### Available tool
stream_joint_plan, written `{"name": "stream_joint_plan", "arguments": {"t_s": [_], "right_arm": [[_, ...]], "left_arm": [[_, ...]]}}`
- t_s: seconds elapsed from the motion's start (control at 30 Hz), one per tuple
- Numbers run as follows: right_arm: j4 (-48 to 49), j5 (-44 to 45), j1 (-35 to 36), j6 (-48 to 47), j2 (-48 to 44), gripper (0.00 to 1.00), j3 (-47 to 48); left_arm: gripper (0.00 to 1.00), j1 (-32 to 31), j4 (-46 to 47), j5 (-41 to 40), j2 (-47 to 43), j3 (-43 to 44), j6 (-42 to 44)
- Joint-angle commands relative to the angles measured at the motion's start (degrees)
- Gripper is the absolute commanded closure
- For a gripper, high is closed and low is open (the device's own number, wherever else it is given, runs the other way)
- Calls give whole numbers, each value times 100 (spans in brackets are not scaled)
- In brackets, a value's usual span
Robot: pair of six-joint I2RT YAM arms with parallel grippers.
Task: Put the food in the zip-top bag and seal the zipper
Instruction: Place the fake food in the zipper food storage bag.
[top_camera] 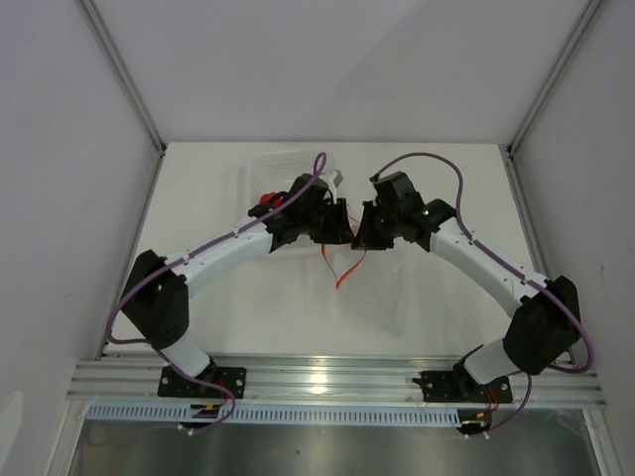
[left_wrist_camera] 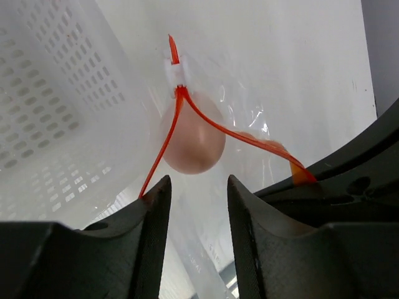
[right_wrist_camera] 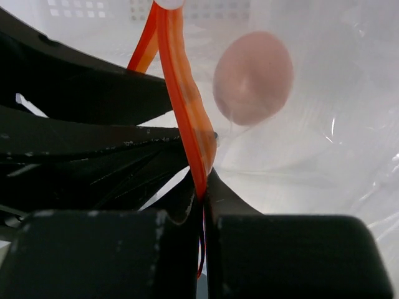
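The zip-top bag (right_wrist_camera: 324, 137) hangs between my two grippers, with its zipper (right_wrist_camera: 181, 93) parted into two orange-red strands (left_wrist_camera: 237, 134). A loop of the strip dangles below them in the top view (top_camera: 344, 270). The peach egg-like ball (left_wrist_camera: 193, 146) shows behind the clear film, also in the right wrist view (right_wrist_camera: 252, 78). My right gripper (right_wrist_camera: 204, 180) is shut on the zipper strip. My left gripper (left_wrist_camera: 198, 180) is open, with clear film between its fingers and one strand touching its left fingertip (left_wrist_camera: 156, 190). The red pepper piece (top_camera: 266, 201) lies by the left wrist. The purple-pink piece is out of view.
The white perforated tray (top_camera: 278, 164) stands at the back, just behind the left gripper (top_camera: 337, 220), and fills the left of the left wrist view (left_wrist_camera: 50, 93). The right gripper (top_camera: 365, 226) faces the left one closely. White walls enclose the table on three sides.
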Motion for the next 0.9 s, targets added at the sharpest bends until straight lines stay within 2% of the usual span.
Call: {"name": "stream_joint_plan", "arguments": {"t_s": [0.0, 0.03, 0.13, 0.17, 0.23, 0.27, 0.3, 0.33, 0.43, 0.73, 0.87], "right_arm": [[42, 419, -35, -94, -110, 100, 491], [-29, 419, -53, -103, -110, 100, 518], [-99, 437, -88, -147, -154, 100, 501], [-108, 445, -97, -165, -197, 100, 475], [-117, 481, -115, -173, -224, 100, 370], [-126, 481, -149, -174, -259, 100, 326], [-117, 481, -158, -174, -312, 100, 290], [-117, 481, -185, -191, -338, 100, 238], [-126, 498, -255, -217, -435, 100, 88], [6, 402, -343, -279, -689, 100, -360], [-3, 401, -352, -305, -795, 100, -413]], "left_arm": [[100, -214, -309, -187, 15, 260, 217], [99, -214, -309, -204, -2, 242, 208], [82, -214, -178, -170, -142, 111, 207], [69, -214, -38, -160, -273, 15, 216], [57, -214, 86, -116, -415, -153, 243], [46, -205, 139, -125, -502, -188, 234], [40, -197, 261, -125, -677, -293, 234], [28, -197, 350, -134, -783, -398, 243], [1, -197, 753, -187, -1284, -696, 260], [0, -197, 2299, -90, -2751, -1576, 349], [0, -179, 2619, -90, -2903, -1806, 304]]}}
